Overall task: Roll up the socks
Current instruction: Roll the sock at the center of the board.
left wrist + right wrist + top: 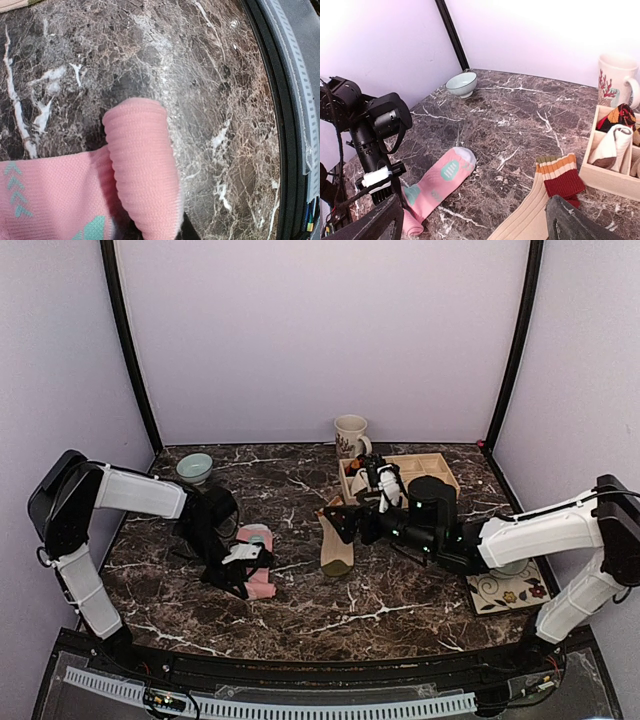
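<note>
Left gripper [244,570] pinches the pink sock [258,537] at its cuff.

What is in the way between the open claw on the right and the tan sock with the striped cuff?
Nothing visible. The right gripper stands open close by the striped cuff of the tan sock, with bare marble table and the wooden tray around. The wooden tray sits off to the side, not between them.
</note>
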